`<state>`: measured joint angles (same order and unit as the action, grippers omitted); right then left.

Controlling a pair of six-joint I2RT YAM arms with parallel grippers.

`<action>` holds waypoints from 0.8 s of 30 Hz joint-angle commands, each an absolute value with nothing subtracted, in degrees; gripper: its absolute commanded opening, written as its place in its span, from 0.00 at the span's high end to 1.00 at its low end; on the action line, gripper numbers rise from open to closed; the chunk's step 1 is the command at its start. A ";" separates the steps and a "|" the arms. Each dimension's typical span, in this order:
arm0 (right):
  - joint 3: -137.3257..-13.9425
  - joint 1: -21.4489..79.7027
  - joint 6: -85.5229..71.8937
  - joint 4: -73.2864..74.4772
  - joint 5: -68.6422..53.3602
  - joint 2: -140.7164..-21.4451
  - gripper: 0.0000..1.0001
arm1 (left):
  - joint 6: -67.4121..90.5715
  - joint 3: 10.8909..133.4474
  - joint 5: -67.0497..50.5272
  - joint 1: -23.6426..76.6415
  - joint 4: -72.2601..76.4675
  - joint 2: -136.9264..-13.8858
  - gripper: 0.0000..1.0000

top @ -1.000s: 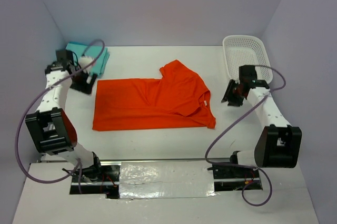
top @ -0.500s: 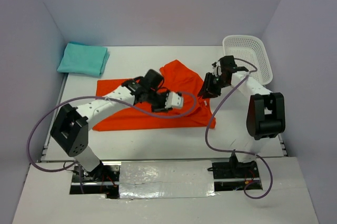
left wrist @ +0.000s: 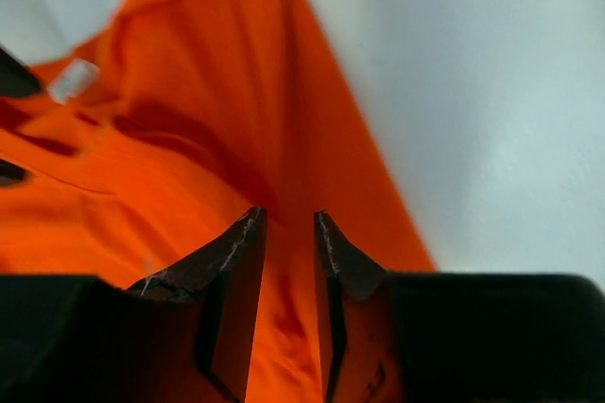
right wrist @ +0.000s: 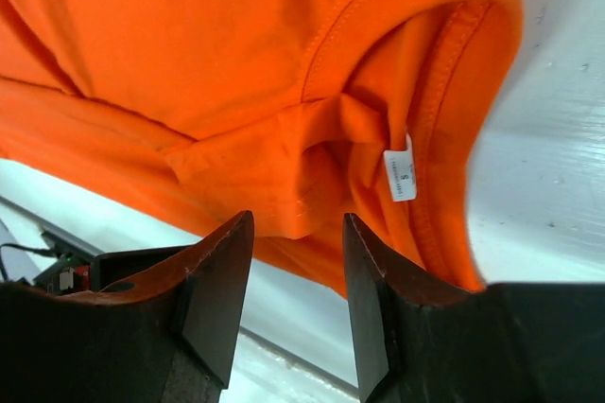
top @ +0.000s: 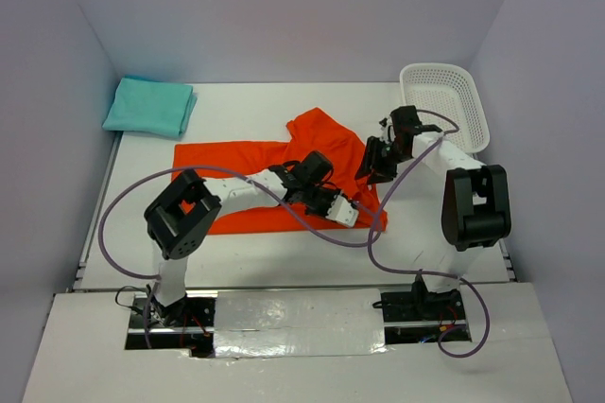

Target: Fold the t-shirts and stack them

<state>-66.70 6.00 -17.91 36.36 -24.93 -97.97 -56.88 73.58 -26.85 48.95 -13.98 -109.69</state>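
An orange t-shirt (top: 227,159) lies spread on the white table, one sleeve folded up at the back. My left gripper (top: 348,214) reaches across it to its front right edge. In the left wrist view the left gripper (left wrist: 288,217) is open by a narrow gap just over the orange cloth (left wrist: 208,91), pinching nothing that I can see. My right gripper (top: 371,168) hovers at the collar. In the right wrist view the right gripper (right wrist: 298,218) stands open above the collar and its white size label (right wrist: 401,174). A folded teal t-shirt (top: 149,106) rests at the back left corner.
A white mesh basket (top: 435,66) stands at the back right, just behind the right arm. Pale walls close in the table on three sides. The left arm's purple cable (top: 113,233) loops over the front left of the table.
The left arm swung from the back left corner across the shirt to its front right edge, and its jaws narrowed. The right gripper moved left onto the collar area.
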 commanded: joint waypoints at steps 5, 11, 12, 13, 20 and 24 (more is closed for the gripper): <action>-65.30 6.24 -16.70 33.93 -25.56 -100.90 0.49 | -59.06 77.52 -22.94 49.40 -10.19 -112.42 0.64; -65.13 7.64 -17.05 33.13 -26.63 -102.04 0.51 | -63.19 73.48 -22.85 49.48 -13.09 -110.21 0.60; -65.04 7.99 -17.05 32.87 -26.72 -102.30 0.51 | -63.19 72.95 -22.68 49.66 -13.10 -110.21 0.59; -64.78 8.17 -17.14 32.26 -26.72 -102.74 0.52 | -62.93 72.86 -22.15 49.75 -12.49 -110.74 0.57; -66.09 9.58 -17.31 32.43 -25.75 -103.10 0.64 | -58.98 78.39 -13.98 50.10 -12.04 -115.14 0.59; -66.09 9.84 -17.49 31.82 -28.37 -104.58 0.75 | -58.54 77.61 -14.49 50.10 -12.66 -114.09 0.69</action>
